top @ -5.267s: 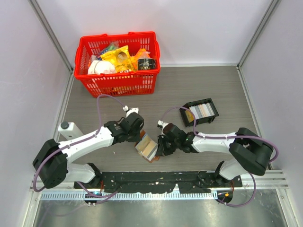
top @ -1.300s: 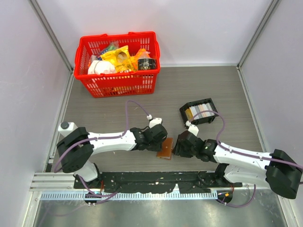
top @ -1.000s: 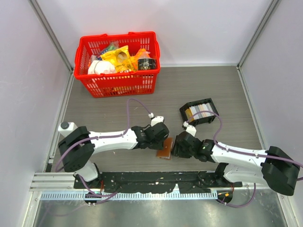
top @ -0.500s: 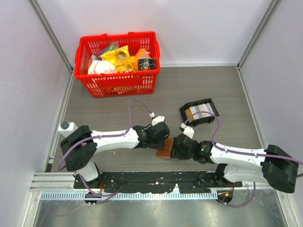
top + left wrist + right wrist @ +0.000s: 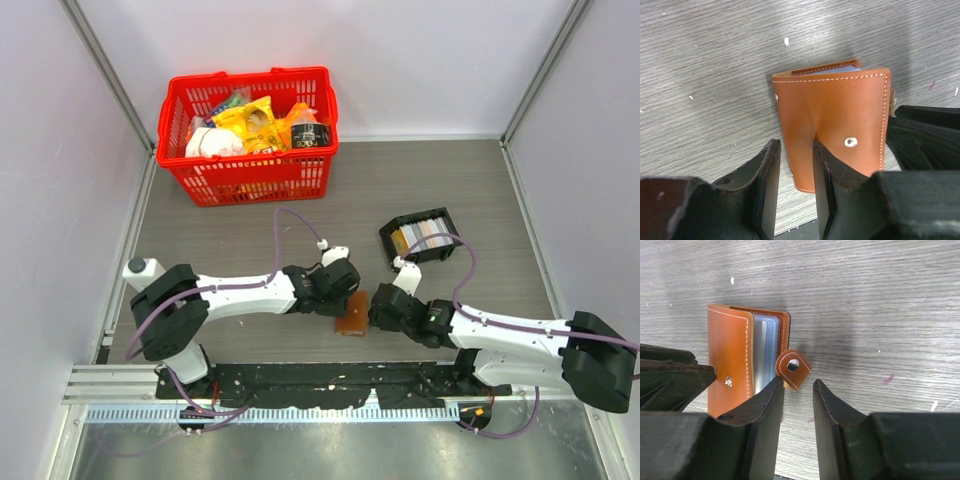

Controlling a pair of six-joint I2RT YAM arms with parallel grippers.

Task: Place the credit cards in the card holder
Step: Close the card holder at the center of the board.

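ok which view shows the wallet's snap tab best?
Right wrist: the snap tab sticks out from the wallet on the right edge, stud visible, unfastened. Left wrist shows the wallet's cover and the other stud, with only a sliver of the tab at the right edge. From the top camera the wallet is too small to show the tab.

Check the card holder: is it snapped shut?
No. The card holder is folded over, but its snap tab hangs loose, off the stud.

Two white-shelled robot arms with black joints, a looping purple cable (image 5: 285, 225) along each, end in a matte black left gripper (image 5: 792, 192) and right gripper (image 5: 797, 432).
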